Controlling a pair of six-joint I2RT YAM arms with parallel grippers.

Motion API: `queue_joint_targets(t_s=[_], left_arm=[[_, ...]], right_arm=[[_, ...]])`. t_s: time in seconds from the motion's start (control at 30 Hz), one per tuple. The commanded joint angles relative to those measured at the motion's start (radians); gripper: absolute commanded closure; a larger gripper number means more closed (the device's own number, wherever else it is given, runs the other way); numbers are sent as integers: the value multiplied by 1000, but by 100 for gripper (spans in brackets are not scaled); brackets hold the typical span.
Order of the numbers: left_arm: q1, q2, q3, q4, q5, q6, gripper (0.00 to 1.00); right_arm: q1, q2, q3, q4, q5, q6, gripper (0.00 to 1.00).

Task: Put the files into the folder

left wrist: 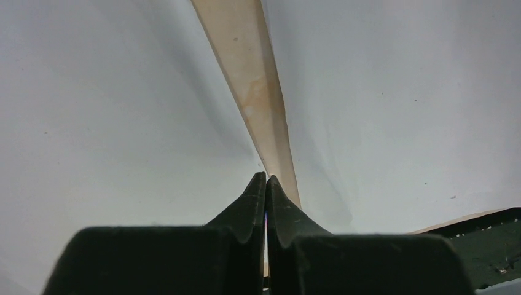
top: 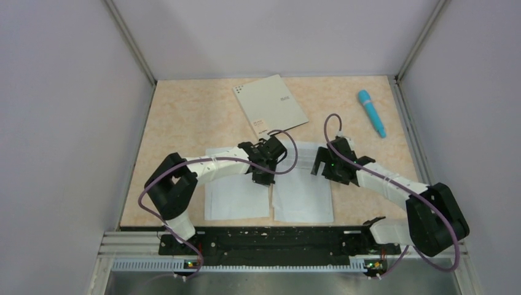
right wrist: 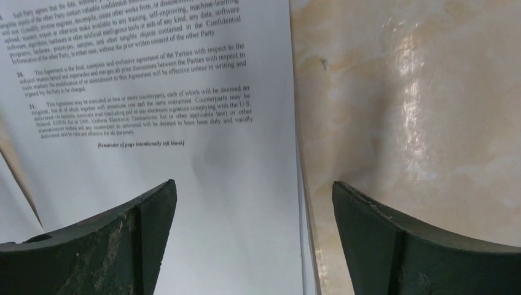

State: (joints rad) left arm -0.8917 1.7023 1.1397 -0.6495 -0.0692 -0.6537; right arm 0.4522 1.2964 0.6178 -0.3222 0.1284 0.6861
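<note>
Several white files (top: 236, 198) lie on beige table (top: 184, 123) between grey walls (top: 61, 123); left gripper (left wrist: 266, 179) clenched, right gripper (right wrist: 253, 184) released.

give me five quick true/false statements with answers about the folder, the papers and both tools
1. The folder lies closed at the far side of the table, apart from the files. True.
2. The left tool is wide open. False: it is shut, with its tips over the bare strip between two white sheets.
3. The right tool is open above the edge of a printed sheet. True.
4. The files are already inside the folder. False: they lie in two patches on the table near the arms.
5. The blue pen-like object lies left of the folder. False: it lies to its right in the top view.
</note>
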Motion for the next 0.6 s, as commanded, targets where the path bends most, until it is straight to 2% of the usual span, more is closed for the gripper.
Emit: queue_joint_targets(t_s=[0.0, 0.57], left_arm=[[-13, 18, 28, -1, 21, 16, 98], [-86, 56, 41, -10, 42, -3, 100]], right_arm=[[28, -79, -29, -36, -11, 43, 5], [92, -195, -78, -132, -5, 88, 5]])
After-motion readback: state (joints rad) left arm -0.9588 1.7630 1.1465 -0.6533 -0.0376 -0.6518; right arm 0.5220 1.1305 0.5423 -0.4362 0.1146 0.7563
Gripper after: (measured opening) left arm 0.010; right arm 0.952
